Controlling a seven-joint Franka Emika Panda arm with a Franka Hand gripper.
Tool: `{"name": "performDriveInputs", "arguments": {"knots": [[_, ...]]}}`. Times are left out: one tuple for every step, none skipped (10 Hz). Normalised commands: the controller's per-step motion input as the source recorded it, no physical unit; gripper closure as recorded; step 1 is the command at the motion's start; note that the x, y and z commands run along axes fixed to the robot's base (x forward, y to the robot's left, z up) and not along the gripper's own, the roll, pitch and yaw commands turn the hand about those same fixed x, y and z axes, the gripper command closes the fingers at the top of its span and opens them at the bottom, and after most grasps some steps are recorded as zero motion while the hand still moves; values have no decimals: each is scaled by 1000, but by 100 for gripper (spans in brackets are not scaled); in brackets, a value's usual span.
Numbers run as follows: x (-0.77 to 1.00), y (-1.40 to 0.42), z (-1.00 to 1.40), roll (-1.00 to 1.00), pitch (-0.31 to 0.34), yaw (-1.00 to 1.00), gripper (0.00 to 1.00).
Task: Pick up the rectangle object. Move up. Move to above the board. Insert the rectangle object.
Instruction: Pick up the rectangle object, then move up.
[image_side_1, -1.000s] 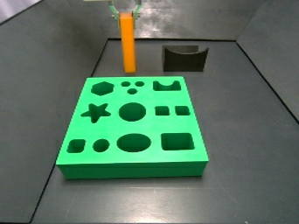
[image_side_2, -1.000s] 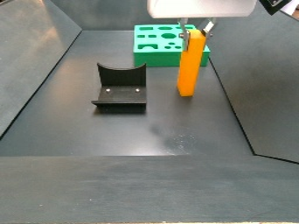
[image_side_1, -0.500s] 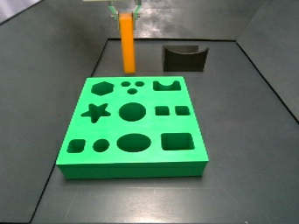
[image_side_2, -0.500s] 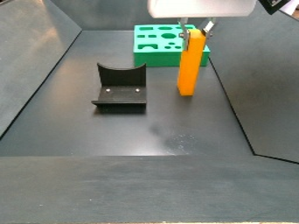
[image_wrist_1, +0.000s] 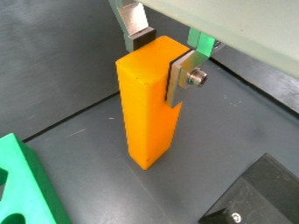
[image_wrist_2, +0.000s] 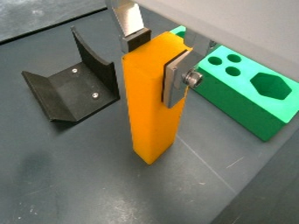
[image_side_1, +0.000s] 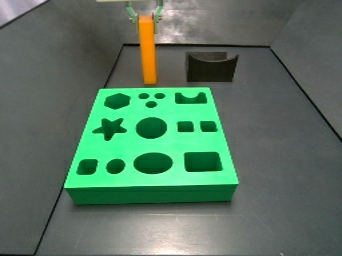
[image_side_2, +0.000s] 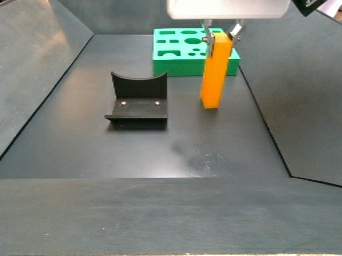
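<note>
Gripping the upright rectangle object (image_wrist_2: 149, 105) near its top, the gripper (image_wrist_2: 158, 57) has its jaws closed on it, beyond the board (image_side_1: 154, 141). With so high a hold, the bar may tilt and catch a hole's edge.

Gripper (image_wrist_1: 162, 54) points straight down, its two flat silver fingers (image_wrist_1: 181, 79) clamped against opposite faces of the upright rectangle object (image_wrist_1: 149, 109) near its top end. In a side view the gripper (image_side_1: 143, 14) sits at 12 o'clock of the frame.

floor (image_side_1: 160, 225) dark | board (image_side_1: 154, 145) lying flat | fixture (image_side_2: 138, 99) standing
</note>
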Motion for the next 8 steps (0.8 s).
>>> {"name": "performDriveInputs", "arguments": {"knots": [[0,0,0,0,0,0,100],[0,0,0,0,0,0,100],[0,0,833,0,0,0,100],[-21,88,814,2,12,-29,100],[-39,76,712,3,39,-36,100],[-28,42,526,11,54,-35,100],[-20,36,423,17,58,-34,100],[-1,30,208,25,68,-31,100]]}}
